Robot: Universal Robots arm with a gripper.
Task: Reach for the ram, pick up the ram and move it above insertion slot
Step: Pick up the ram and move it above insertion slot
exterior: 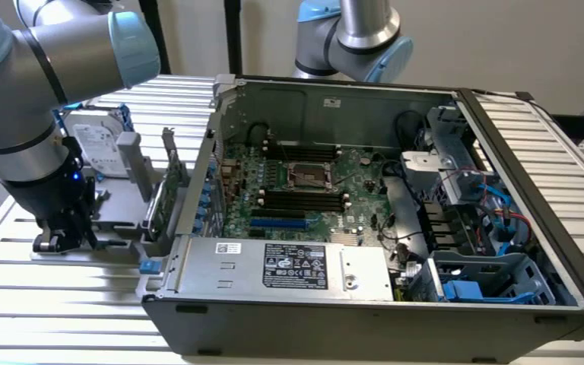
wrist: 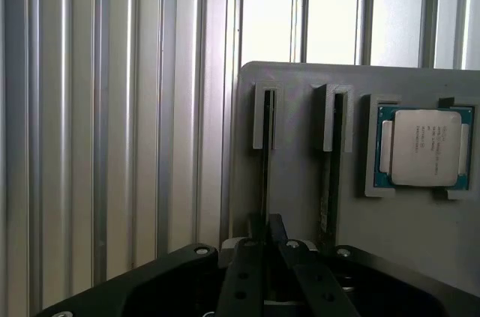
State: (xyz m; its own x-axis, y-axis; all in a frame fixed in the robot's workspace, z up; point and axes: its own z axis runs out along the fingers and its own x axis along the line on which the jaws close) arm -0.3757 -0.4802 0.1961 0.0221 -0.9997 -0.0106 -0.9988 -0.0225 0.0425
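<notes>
Exterior view: the gripper (exterior: 61,237) is down at the gray holder (exterior: 119,209) on the slatted table (exterior: 49,304), just beside the open PC case (exterior: 322,99). Wrist view: the ram (wrist: 265,174) stands on edge in the holder's slot, which leaves both flat faces free, and the fingers pinch it there. Edge-on it's just a thin dark strip, not lifted yet.

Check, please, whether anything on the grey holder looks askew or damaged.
Nothing stands out: the ram and the second stick stand straight in the grey holder, and the processor lies square in its pocket.
</notes>
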